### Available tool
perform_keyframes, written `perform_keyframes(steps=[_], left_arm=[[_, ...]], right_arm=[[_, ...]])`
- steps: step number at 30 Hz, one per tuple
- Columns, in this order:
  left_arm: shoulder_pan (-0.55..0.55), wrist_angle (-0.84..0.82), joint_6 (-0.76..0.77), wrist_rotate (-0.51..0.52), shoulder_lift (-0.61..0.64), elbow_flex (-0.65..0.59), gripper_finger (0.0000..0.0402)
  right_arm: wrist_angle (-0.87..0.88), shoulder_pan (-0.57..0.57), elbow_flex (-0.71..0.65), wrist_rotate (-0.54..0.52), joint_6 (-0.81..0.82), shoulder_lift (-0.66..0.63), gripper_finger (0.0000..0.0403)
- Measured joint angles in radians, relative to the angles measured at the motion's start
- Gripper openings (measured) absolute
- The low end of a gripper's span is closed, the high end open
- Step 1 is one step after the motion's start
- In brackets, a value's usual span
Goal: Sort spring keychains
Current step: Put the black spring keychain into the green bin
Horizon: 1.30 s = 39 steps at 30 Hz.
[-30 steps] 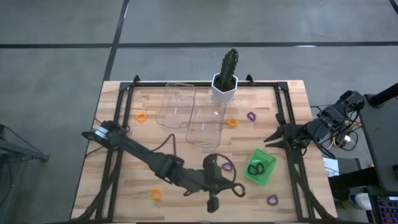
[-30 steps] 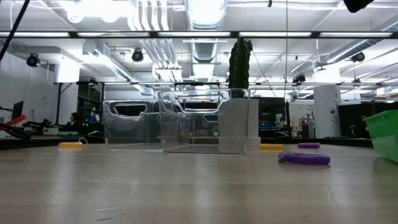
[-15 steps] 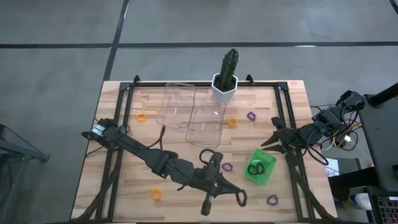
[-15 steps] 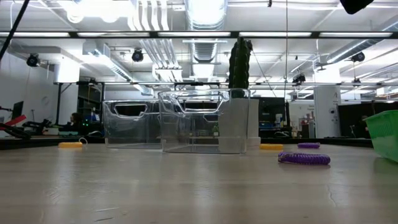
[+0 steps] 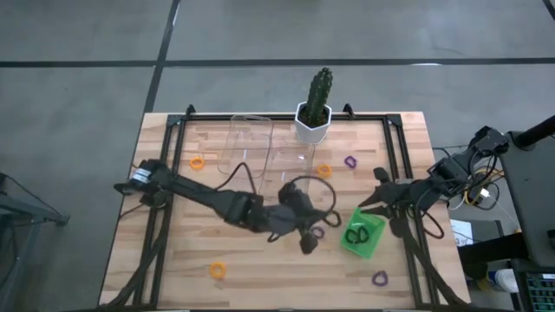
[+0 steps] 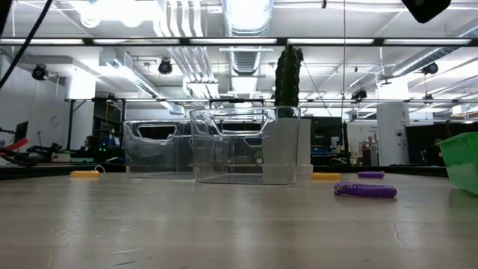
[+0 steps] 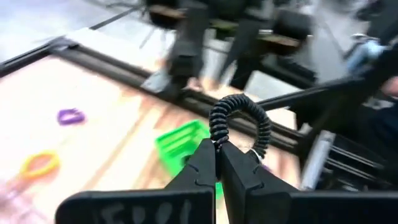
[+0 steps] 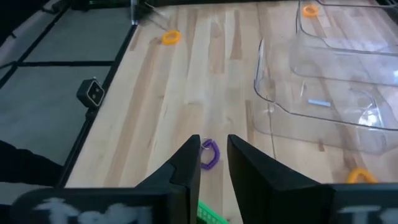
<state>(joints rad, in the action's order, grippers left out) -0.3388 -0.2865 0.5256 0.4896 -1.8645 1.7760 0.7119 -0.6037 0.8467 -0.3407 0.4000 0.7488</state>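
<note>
My left gripper [image 7: 216, 157] is shut on a black spring keychain [image 7: 241, 117] and hangs over the middle of the table [image 5: 309, 237], just left of the green tray [image 5: 364, 234]. That tray holds black keychains [image 5: 355, 234]. Loose on the wood lie purple keychains [image 5: 317, 232] [image 5: 350, 161] [image 5: 379, 278] and orange ones [image 5: 197, 162] [image 5: 323, 171] [image 5: 217, 269]. My right gripper [image 8: 213, 165] hovers at the table's right side [image 5: 375, 199], slightly open and empty. Between its fingers a purple keychain [image 8: 209, 153] shows on the table below. My left gripper pinches the black keychain's coil at one spot on the loop [image 7: 216, 139] between its two fingertips. The rest of the loop stands out past the fingertips. It is lifted clear of the table.
Two clear plastic trays [image 5: 245, 146] [image 5: 287, 169] stand at the far middle, with a potted cactus [image 5: 314, 108] behind them. A dark metal frame [image 5: 403, 186] runs along the table's edges. Bare wood lies along the near left.
My left gripper has swung from near the table's near edge toward the far edge and the green tray. It has carried the black keychain with it, stayed shut and turned toward the tray.
</note>
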Motion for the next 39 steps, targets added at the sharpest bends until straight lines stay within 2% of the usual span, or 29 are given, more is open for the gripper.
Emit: perform_keyframes(steps=[5, 14, 18, 29, 39], left_arm=[[0.041, -0.03, 0.016, 0.002, 0.0, 0.0, 0.0004], [0.084, -0.029, -0.064, 0.012, 0.0, 0.0, 0.0004], [0.101, -0.029, -0.098, 0.014, -0.001, 0.0, 0.0004], [0.113, -0.028, -0.192, 0.036, -0.001, 0.0, 0.0004], [0.112, -0.028, -0.219, 0.001, -0.001, 0.0, 0.0004]], right_arm=[[-0.076, 0.002, 0.0, -0.061, -0.003, 0.006, 0.0107], [-0.206, 0.003, 0.0, -0.184, -0.007, 0.018, 0.0183], [-0.278, 0.016, 0.0, -0.212, -0.007, 0.048, 0.0203], [-0.31, 0.109, 0.0, -0.212, 0.044, 0.136, 0.0212], [-0.346, 0.148, 0.0, -0.209, 0.046, 0.143, 0.0212]])
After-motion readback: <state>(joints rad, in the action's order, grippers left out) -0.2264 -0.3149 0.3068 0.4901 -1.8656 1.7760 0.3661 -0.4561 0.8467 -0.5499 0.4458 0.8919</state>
